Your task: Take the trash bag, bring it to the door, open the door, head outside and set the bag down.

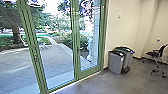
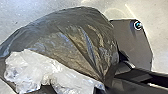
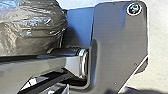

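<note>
Pale walls (image 1: 125, 27) and grey floor (image 1: 92, 83) beside sunlit glass, two bins (image 1: 115, 62), a dark chair (image 1: 155, 53).

Just right of the door (image 1: 76, 52), on the floor (image 1: 120, 82), stand a nearer bin (image 1: 115, 63) and, beside it, a farther bin (image 1: 128, 58). A chair (image 1: 152, 53) stands well right of the door. Beyond the door lies paving (image 1: 56, 58), with a tree (image 1: 16, 35) farther left and a bush (image 1: 67, 41) behind it.

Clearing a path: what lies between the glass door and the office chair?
A black-lidded gray bin and a green-lidded one, in the head view.
</note>
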Controlling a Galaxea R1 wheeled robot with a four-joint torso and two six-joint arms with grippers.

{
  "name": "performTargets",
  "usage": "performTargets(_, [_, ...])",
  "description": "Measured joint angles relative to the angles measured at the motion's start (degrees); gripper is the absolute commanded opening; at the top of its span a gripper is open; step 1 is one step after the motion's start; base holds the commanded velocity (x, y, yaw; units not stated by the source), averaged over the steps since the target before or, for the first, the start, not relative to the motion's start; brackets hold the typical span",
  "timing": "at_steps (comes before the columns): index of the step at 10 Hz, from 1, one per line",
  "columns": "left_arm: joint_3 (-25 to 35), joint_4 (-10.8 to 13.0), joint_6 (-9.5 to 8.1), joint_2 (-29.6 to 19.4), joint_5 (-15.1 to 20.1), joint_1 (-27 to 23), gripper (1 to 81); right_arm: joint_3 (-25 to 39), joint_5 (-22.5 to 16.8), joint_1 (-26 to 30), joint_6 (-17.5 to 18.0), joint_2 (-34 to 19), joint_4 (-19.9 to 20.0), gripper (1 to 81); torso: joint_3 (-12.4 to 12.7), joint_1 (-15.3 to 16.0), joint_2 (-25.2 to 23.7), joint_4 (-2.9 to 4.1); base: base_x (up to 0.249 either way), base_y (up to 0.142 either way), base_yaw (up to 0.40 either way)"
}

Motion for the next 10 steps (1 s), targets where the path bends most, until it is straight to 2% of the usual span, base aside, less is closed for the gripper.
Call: performTargets(10, [-0.37, 0.11, 0.00, 0.20, 0.00, 0.02, 1.0, -0.30, 0.00, -0.02, 0.00, 0.17, -0.05, 81.1, 0.00, 0.00, 0.00, 0.00, 0.116, -0.075, 0.000])
